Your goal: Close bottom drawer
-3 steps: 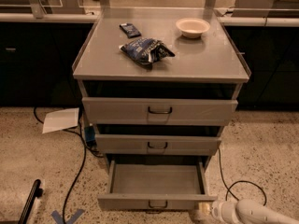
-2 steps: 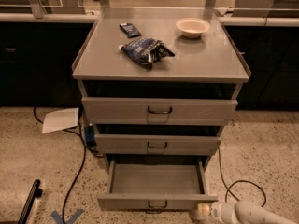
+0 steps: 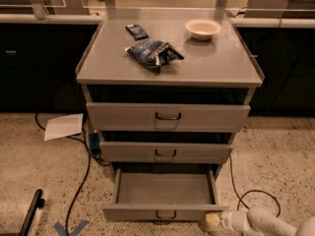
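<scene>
The bottom drawer of the grey metal cabinet stands pulled far out and empty, with a small dark loop handle at the centre of its front panel. The middle drawer and the wider top drawer above it are pushed in. My gripper comes in from the lower right on a white arm and sits against the right end of the bottom drawer's front panel.
On the cabinet top lie a dark blue chip bag, a small dark packet and a white bowl. Black cables and a sheet of paper lie on the speckled floor at left; another cable loops at right.
</scene>
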You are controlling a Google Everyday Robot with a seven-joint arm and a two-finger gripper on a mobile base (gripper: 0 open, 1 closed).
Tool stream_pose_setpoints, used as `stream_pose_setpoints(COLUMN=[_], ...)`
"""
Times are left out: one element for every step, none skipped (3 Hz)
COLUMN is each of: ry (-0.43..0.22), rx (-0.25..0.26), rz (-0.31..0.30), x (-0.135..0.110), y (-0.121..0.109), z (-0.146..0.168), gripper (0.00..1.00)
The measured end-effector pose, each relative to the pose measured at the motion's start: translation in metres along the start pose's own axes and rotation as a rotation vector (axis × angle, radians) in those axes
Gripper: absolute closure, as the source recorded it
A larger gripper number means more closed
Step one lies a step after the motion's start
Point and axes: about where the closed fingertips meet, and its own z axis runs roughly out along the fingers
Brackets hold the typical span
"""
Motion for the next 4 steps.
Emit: stream_pose_setpoints(ry=[0.042,0.101,0.153,0.160], rx=[-0.072,-0.149,-0.217,-0.236], rz=[-0.078,-0.149,-0.192,-0.225], x=[-0.013,-0.025,-0.033,-0.048], y=[-0.001,-0.002,-0.005,-0.010], z=[0.017,0.032,0.046,0.054], gripper=[1.00,1.00,1.00,1.00])
